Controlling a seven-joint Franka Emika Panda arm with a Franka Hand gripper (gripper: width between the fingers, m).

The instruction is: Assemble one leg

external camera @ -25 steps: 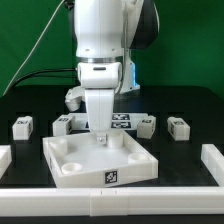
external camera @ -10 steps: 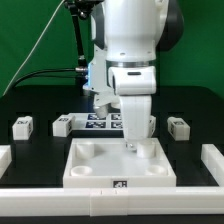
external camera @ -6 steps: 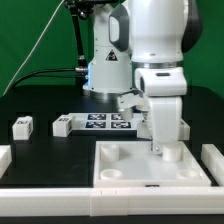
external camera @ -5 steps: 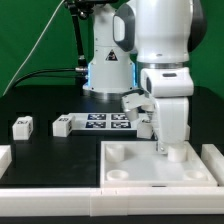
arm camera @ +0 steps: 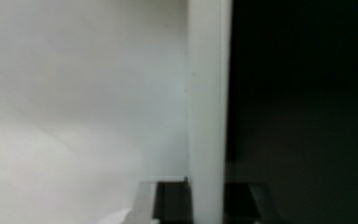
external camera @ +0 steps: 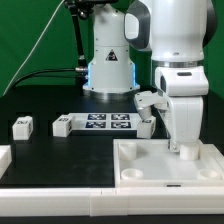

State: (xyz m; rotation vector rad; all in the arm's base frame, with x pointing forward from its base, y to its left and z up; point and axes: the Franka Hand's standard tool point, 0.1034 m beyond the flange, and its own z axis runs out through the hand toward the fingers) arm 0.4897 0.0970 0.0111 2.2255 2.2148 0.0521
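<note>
The place is a robotics lab test bench. A marker board (external camera: 108, 122) of black-and-white tags lies flat on a matte black table (external camera: 40, 150). Just beside the board, a small white leg (external camera: 62, 126) carries a tag of the same kind. Behind the board stands a white robot arm (external camera: 110, 60), and behind that hangs a plain green backdrop (external camera: 25, 30). White rails (external camera: 50, 183) border the table in front of the board.

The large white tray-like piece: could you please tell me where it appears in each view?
Exterior view: the tray-like piece lies at the lower right, with the gripper lowered onto it.
Wrist view: the blurred white surface filling about half the picture is most likely it, seen very close.
Shared landmark: the black table, probably the dark area beside the white.
</note>
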